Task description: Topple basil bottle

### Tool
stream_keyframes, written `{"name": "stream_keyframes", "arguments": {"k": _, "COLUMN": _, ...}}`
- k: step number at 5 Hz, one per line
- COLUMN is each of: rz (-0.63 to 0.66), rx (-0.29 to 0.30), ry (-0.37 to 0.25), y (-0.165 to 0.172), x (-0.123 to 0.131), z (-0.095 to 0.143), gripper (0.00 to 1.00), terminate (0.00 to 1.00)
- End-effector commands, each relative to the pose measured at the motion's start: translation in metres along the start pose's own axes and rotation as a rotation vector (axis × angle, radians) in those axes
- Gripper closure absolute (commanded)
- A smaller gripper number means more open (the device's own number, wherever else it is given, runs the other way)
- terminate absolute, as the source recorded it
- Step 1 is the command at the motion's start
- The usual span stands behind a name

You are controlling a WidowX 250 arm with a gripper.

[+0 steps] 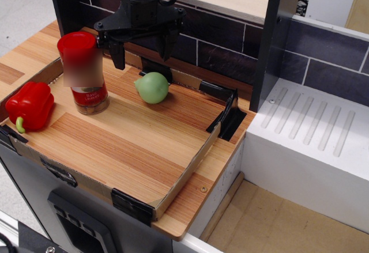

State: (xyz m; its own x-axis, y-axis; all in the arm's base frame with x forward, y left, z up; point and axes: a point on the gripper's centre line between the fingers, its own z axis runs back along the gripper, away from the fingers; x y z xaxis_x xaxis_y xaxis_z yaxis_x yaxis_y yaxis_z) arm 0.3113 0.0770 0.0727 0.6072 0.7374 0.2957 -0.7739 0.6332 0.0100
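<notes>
The basil bottle [84,72] stands upright on the wooden tray at the left. It is a clear jar with a wide red cap, a red-and-white label and brownish contents. My black gripper [142,54] hangs above the tray's back edge, to the right of the bottle and a little behind it. Its two fingers [117,54] are spread apart with nothing between them. It does not touch the bottle.
A red bell pepper [29,106] lies at the tray's left edge. A pale green round fruit [152,87] sits just below the gripper. A low cardboard rim [190,166] borders the tray. A dark tiled wall [225,45] is behind, a white drainboard [311,132] at the right.
</notes>
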Motion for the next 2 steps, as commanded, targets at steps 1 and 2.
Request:
{"name": "stream_keyframes", "arguments": {"k": 1, "rz": 0.000, "rx": 0.000, "ry": 0.000, "y": 0.0000, "x": 0.0000, "z": 0.0000, "gripper": 0.00, "terminate": 0.00}}
{"name": "stream_keyframes", "arguments": {"k": 2, "rz": 0.079, "rx": -0.025, "ry": -0.004, "y": 0.0052, "x": -0.0026, "z": 0.0086, "gripper": 0.00, "terminate": 0.00}}
